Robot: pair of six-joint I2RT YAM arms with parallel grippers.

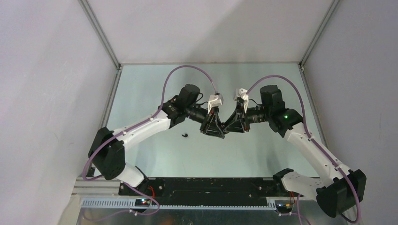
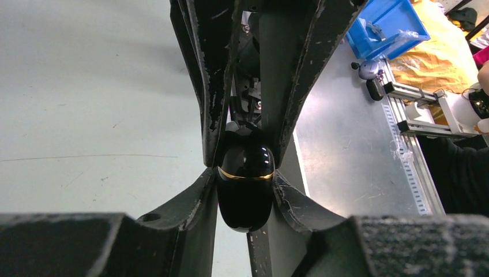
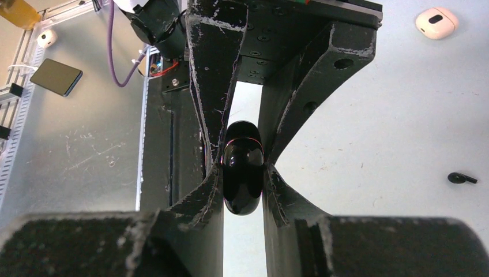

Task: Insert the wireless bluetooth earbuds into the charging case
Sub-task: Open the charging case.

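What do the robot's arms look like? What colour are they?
Both the left arm and right arm have white shells with chunky black joints. A purple cable loops along each. The left gripper and right gripper are black with two scuffed fingers. A green light glows on the right arm.

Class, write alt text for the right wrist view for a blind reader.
A glossy black charging case is gripped by the right claw, below, and the left claw, above. On the table behind lie a black earbud, right, and a cream-white case, top right.
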